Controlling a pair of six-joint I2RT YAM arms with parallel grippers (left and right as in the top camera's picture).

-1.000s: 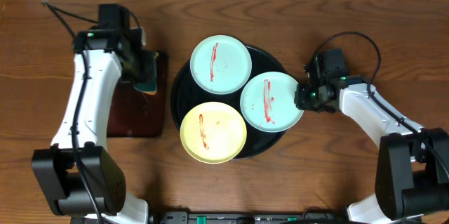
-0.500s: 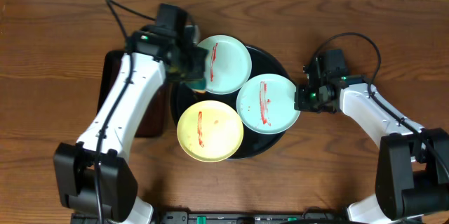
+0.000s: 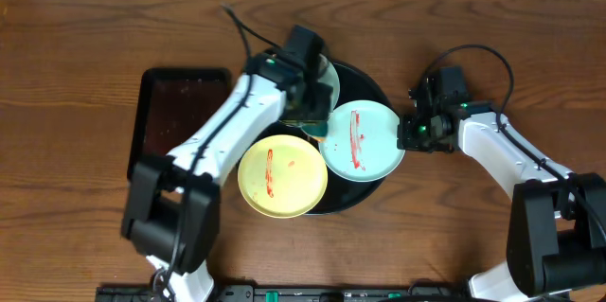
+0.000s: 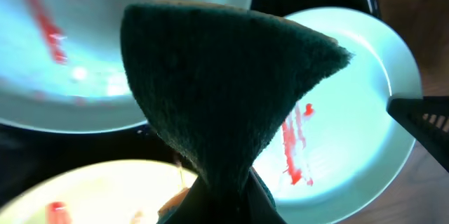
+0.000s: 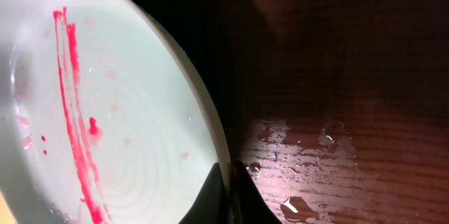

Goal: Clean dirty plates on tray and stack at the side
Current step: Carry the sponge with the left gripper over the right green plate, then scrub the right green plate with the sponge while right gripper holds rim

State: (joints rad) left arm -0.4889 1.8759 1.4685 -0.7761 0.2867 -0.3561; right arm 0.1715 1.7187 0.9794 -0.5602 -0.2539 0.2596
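Observation:
The round black tray (image 3: 380, 86) holds three plates. A mint plate (image 3: 364, 143) with a red streak lies at its right. My right gripper (image 3: 406, 133) is shut on that plate's right rim, as the right wrist view (image 5: 230, 182) shows on the plate (image 5: 105, 112). A yellow plate (image 3: 282, 175) with a red streak lies at the front. Another mint plate (image 3: 329, 77) at the back is mostly hidden by my left arm. My left gripper (image 3: 316, 122) is shut on a dark green sponge (image 4: 224, 90), held over the gap between the plates.
A smaller rectangular black tray (image 3: 180, 122) lies left of the round tray. Water drops wet the wooden table (image 5: 316, 182) right of the held plate. The right gripper's finger (image 4: 421, 119) shows at the plate's edge in the left wrist view.
My left arm swung right from the rectangular tray to above the round tray, carrying the sponge. The right mint plate and the yellow plate shifted slightly left. The right arm stayed in place.

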